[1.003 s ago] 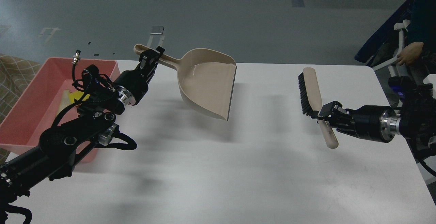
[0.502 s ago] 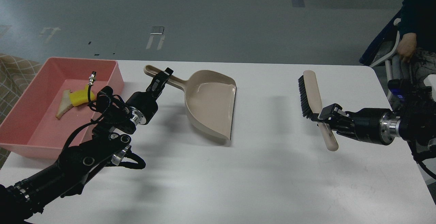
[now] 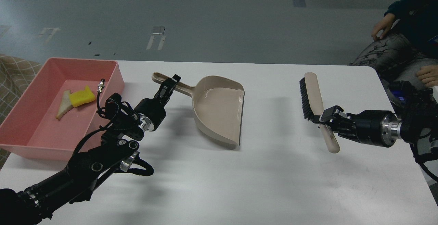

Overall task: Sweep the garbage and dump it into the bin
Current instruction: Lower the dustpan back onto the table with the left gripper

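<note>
The salmon-pink bin (image 3: 113,72) stands at the table's left edge. Inside it lie the garbage scraps: a bright yellow chunk (image 3: 82,97) and a pale beige strip (image 3: 64,104). My left gripper (image 3: 170,84) is shut on the handle of the beige dustpan (image 3: 219,110), whose pan rests low on the white table, mouth facing right and toward me. My right gripper (image 3: 327,117) is shut on the handle of the beige brush (image 3: 313,93), black bristles pointing left, held above the table at the right.
The white table (image 3: 267,180) stretches across the view. A seated person (image 3: 407,40) is at the far right beyond the table edge. A patterned fabric (image 3: 13,71) shows left of the bin.
My left arm has swung the dustpan right and down, away from the bin, to the table's middle. The scraps now show in the bin. The brush has barely moved.
</note>
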You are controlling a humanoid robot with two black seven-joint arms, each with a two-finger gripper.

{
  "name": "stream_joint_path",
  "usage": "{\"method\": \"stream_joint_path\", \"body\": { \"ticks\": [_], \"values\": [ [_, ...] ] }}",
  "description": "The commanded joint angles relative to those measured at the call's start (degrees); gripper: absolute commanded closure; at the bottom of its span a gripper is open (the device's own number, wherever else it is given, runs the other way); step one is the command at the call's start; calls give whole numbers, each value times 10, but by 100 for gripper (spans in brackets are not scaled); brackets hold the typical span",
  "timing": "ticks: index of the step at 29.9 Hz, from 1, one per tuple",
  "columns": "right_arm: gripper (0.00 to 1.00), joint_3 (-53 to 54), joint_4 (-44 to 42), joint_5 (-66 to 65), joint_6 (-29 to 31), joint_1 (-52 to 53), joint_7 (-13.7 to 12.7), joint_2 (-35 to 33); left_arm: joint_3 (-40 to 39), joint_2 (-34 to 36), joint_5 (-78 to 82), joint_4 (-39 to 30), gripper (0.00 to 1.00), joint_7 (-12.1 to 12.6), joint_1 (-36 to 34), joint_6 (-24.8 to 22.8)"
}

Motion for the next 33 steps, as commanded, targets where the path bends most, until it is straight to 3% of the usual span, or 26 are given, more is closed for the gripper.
{"method": "stream_joint_path", "body": {
  "ticks": [1,26,30,33],
  "values": [
    [100,0,1,0,0,-2,0,0,0,-15,0,11,100,1,-2,0],
    [100,2,1,0,0,-3,1,0,-2,-17,-1,19,99,-2,10,15],
    [100,2,1,0,0,-3,1,0,-2,-17,-2,19,68,-2,10,37],
    [100,2,1,0,0,-3,1,0,-2,-17,-3,19,53,-2,9,37]
  ]
}}
